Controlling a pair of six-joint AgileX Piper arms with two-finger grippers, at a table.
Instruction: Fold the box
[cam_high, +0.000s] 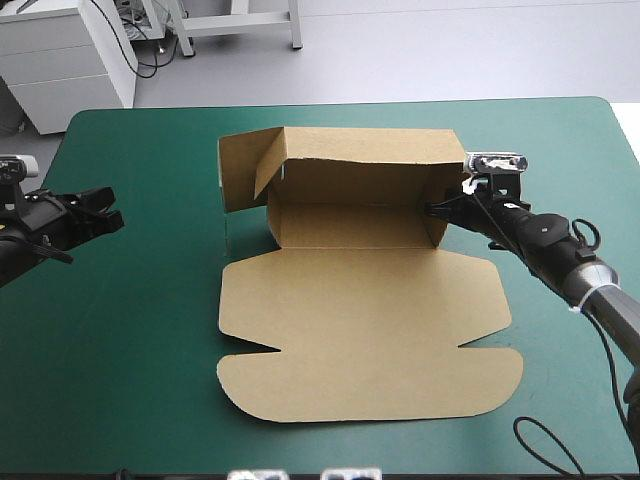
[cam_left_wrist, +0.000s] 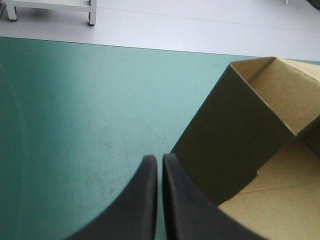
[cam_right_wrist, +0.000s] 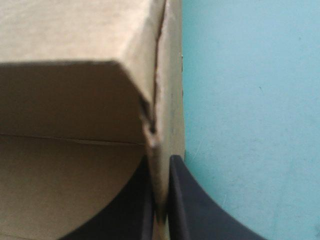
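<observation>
While right gripper (cam_high: 432, 207) pinches box (cam_high: 365, 320) side wall, left gripper (cam_high: 112, 218) pressed together, apart off its left side.

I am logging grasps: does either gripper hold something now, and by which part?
The right gripper is shut on the box, pinching its raised right side wall. The left gripper holds nothing.

One box (cam_high: 360, 330), one table (cam_high: 140, 380), two tools: left tool (cam_high: 116, 215) and right tool (cam_high: 431, 208)

Right tool (cam_high: 432, 208) at right wall of box (cam_high: 360, 320) — left tool (cam_high: 110, 212) (apart) opposite.
</observation>
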